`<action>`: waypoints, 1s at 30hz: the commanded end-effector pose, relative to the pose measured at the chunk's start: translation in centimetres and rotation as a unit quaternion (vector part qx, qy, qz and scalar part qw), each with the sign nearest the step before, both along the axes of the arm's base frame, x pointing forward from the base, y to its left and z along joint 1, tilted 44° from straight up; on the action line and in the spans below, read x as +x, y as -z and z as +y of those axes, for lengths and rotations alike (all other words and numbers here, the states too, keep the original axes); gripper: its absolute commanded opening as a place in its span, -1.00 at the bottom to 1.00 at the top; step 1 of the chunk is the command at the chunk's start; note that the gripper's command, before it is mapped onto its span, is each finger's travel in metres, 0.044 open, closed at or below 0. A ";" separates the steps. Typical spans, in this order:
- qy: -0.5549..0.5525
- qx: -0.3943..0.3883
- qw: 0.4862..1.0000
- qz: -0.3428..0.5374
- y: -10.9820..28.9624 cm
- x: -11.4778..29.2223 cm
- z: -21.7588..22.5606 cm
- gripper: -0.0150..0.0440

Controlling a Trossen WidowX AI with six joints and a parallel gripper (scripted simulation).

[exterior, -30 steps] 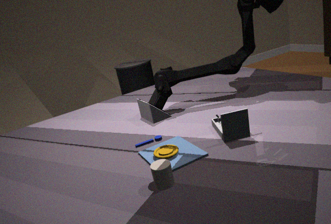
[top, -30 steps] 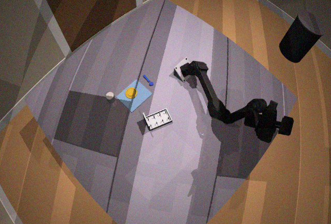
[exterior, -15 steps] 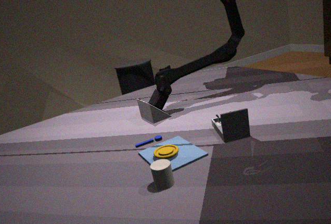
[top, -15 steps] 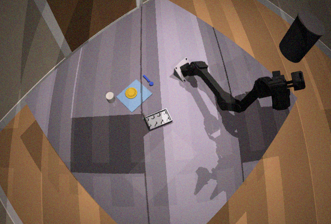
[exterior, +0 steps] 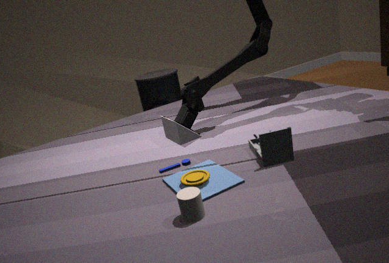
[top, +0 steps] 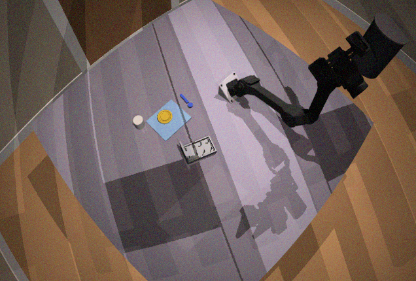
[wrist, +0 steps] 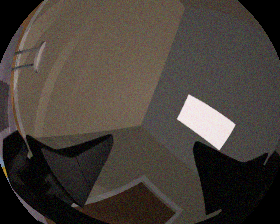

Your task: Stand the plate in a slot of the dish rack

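Note:
A yellow plate (top: 164,116) (exterior: 195,177) lies flat on a light blue mat (top: 175,129) (exterior: 225,183). The dish rack (top: 182,151) (exterior: 275,147) stands on the table to the right of the mat, apart from it, with its end wall upright. My gripper (top: 358,84) (wrist: 155,144) is open and empty. It is raised high and far from the plate and the rack, over the table's far right edge. It is out of frame in the exterior view. The wrist view shows only walls, ceiling and a door between the fingers.
A cream cup (top: 137,121) (exterior: 189,203) stands by the mat's near corner. A blue spoon (top: 185,99) (exterior: 170,167) lies just beyond the mat. The arm's base (top: 226,86) (exterior: 176,131) sits mid-table. A black cylinder (top: 384,42) (exterior: 158,88) stands off the table.

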State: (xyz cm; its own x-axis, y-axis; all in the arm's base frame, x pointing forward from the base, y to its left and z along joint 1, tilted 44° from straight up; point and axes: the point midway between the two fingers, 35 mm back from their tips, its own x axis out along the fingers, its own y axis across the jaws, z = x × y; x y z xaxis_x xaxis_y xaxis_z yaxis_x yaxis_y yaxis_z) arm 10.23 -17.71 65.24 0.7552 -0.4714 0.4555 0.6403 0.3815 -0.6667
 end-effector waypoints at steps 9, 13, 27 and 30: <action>-0.056 0.101 0.993 -0.001 3.8 3.0 -6.0 0.86; -0.079 0.136 0.988 0.015 6.1 4.8 -8.1 0.86; -0.116 0.303 0.943 0.078 16.1 11.0 -15.2 0.86; -0.128 0.344 0.926 0.095 18.6 12.6 -16.0 0.86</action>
State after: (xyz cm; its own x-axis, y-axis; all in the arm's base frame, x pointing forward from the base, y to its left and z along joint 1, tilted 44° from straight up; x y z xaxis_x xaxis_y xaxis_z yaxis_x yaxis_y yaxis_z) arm 21.07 -32.60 49.64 0.9062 -0.4209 0.0406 0.4058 0.8387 -0.3632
